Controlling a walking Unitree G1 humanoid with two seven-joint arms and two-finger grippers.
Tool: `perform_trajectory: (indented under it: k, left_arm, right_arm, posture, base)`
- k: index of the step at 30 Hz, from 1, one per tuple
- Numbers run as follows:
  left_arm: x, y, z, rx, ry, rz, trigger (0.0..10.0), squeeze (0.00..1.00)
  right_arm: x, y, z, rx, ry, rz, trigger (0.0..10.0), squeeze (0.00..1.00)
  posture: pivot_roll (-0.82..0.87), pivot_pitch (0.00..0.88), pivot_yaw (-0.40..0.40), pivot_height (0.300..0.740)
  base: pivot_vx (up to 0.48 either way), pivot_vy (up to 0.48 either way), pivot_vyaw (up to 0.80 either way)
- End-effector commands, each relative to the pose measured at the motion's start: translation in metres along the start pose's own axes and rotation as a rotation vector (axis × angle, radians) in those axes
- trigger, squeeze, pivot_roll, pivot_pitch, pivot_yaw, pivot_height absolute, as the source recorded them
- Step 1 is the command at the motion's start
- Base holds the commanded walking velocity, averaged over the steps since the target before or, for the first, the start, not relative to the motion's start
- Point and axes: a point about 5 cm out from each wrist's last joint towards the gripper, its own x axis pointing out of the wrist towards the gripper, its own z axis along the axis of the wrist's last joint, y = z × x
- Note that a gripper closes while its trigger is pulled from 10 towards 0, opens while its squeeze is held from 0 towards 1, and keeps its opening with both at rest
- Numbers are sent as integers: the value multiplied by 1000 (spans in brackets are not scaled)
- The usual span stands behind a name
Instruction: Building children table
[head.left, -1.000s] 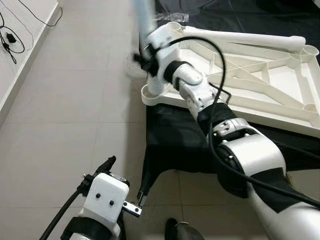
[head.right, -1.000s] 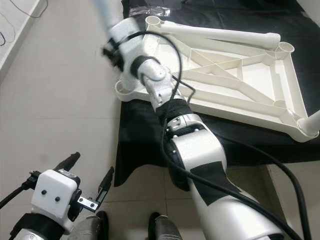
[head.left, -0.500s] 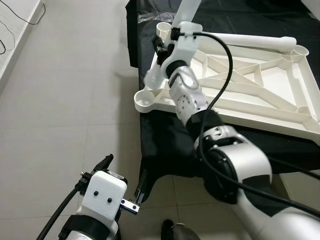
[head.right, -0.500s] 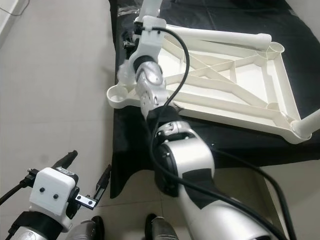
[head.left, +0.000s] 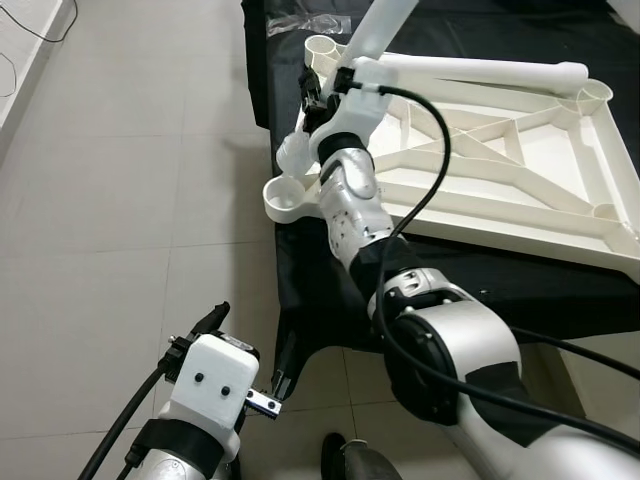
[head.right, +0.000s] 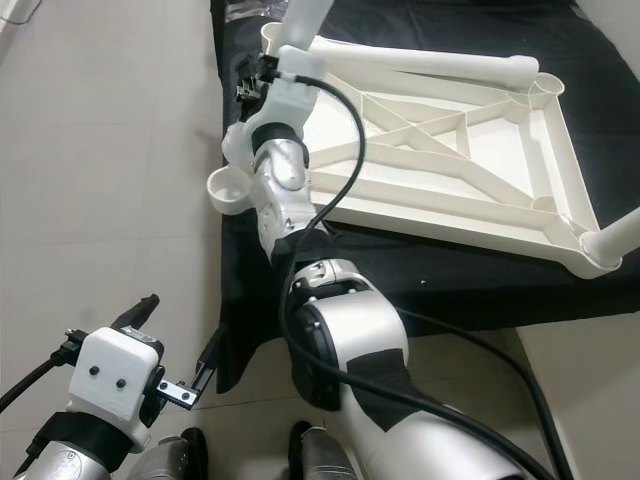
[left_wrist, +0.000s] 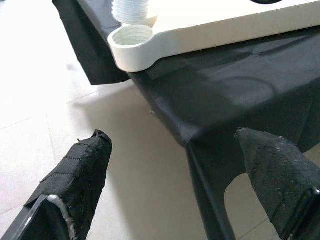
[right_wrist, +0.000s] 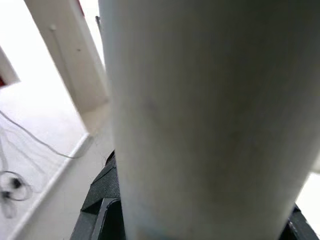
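You are working over the tabletop (head.left: 520, 150), which is lying upside down on a black cloth (head.left: 330, 290) with its ribbed underside facing up and its near corner overhanging the cloth's edge. Your right arm (head.left: 440, 340) is reaching across it, and the right gripper (head.left: 320, 95) is pinching a white leg (head.left: 375, 30) that is leaning well off upright, its threaded end (left_wrist: 131, 10) hanging just above the corner socket (head.left: 284, 196). That tilt is your main risk: if you are turning the leg at this angle, the threads are likely going to cross and jam, or the end is going to skate off the rim. Pressing down on an overhanging corner could also be tipping or sliding the tabletop, since nothing is bracing it. A second leg (head.left: 480, 70) is resting loose along the far rim and could roll off if the top shifts. Your left gripper (head.left: 245, 360) is hanging beside the cloth's edge, fingers spread, holding nothing.
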Motion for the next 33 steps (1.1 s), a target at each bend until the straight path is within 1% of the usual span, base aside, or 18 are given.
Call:
perform_trajectory:
  k: [1, 2, 3, 5, 8, 9, 10, 11, 12, 13, 15, 16, 18, 19, 20, 24, 29, 33]
  left_arm:
    - [-2, 0, -3, 7, 15, 0, 10000, 0]
    - [-2, 1, -2, 10, 14, 3, 10000, 0]
    - [-2, 1, -2, 10, 14, 3, 10000, 0]
    - [-2, 2, -2, 14, 13, 6, 10000, 0]
    - [-2, 2, -3, 15, 12, 7, 10000, 0]
    - [-1, 2, -3, 16, 12, 6, 10000, 0]
    - [-1, 2, -3, 16, 12, 6, 10000, 0]
    - [0, 2, -3, 16, 9, 4, 10000, 0]
    - [0, 1, -3, 16, 8, 3, 10000, 0]
    - [0, 1, -3, 16, 8, 3, 10000, 0]
    - [1, 2, -3, 15, 7, 2, 10000, 0]
    - [1, 2, -3, 15, 7, 2, 10000, 0]
    - [2, 2, -4, 17, 7, 1, 10000, 0]
    - [2, 3, -4, 19, 6, 0, 10000, 0]
    - [2, 3, -4, 19, 6, 0, 10000, 0]
    - [2, 3, -4, 21, 8, -1, 10000, 0]
    - [1, 4, -4, 28, 11, -1, 10000, 0]
    - [1, 4, -4, 30, 12, 1, 10000, 0]
  right_arm:
    - [-14, -5, -33, -132, 120, 20, 0, 0]
    - [-16, -5, -38, -163, 134, 59, 0, 0]
    - [-16, -5, -38, -163, 134, 59, 0, 0]
    - [-20, -14, -47, -247, 163, 87, 0, 0]
    - [-22, -19, -49, -274, 170, 89, 0, 0]
    - [-23, -34, -55, -304, 210, 53, 0, 0]
    - [-23, -34, -55, -304, 210, 53, 0, 0]
    - [-26, -66, -62, -382, 267, -28, 0, 0]
    - [-27, -78, -63, -426, 276, -57, 0, 0]
    - [-27, -78, -63, -426, 276, -57, 0, 0]
    - [-28, -90, -62, -503, 273, -75, 0, 0]
    - [-28, -90, -62, -503, 273, -75, 0, 0]
    - [-27, -100, -58, -592, 256, -96, 0, 0]
    - [-25, -103, -55, -642, 238, -100, 0, 0]
    - [-25, -103, -55, -642, 238, -100, 0, 0]
    - [-21, -103, -50, -588, 256, -146, 0, 0]
    - [-15, -91, -45, -588, 252, -139, 0, 0]
    - [-19, -92, -52, -591, 278, -115, 0, 0]
  posture:
    - [193, 252, -106, 740]
    - [193, 252, -106, 740]
    - [193, 252, -106, 740]
    - [178, 257, -107, 740]
    - [175, 258, -107, 740]
    - [172, 259, -105, 740]
    - [172, 259, -105, 740]
    - [167, 261, -103, 740]
    - [167, 261, -103, 740]
    - [167, 261, -103, 740]
    - [164, 264, -99, 740]
    - [164, 264, -99, 740]
    - [164, 265, -97, 740]
    - [165, 266, -99, 740]
    - [165, 266, -99, 740]
    - [165, 266, -99, 740]
    - [176, 274, -98, 740]
    - [176, 274, -98, 740]
  base:
    - [0, 0, 0]
    - [0, 0, 0]
    - [0, 0, 0]
    - [0, 0, 0]
    - [0, 0, 0]
    - [0, 0, 0]
    - [0, 0, 0]
    - [0, 0, 0]
    - [0, 0, 0]
    - [0, 0, 0]
    - [0, 0, 0]
    - [0, 0, 0]
    - [0, 0, 0]
    - [0, 0, 0]
    - [0, 0, 0]
    - [0, 0, 0]
    - [0, 0, 0]
    - [0, 0, 0]
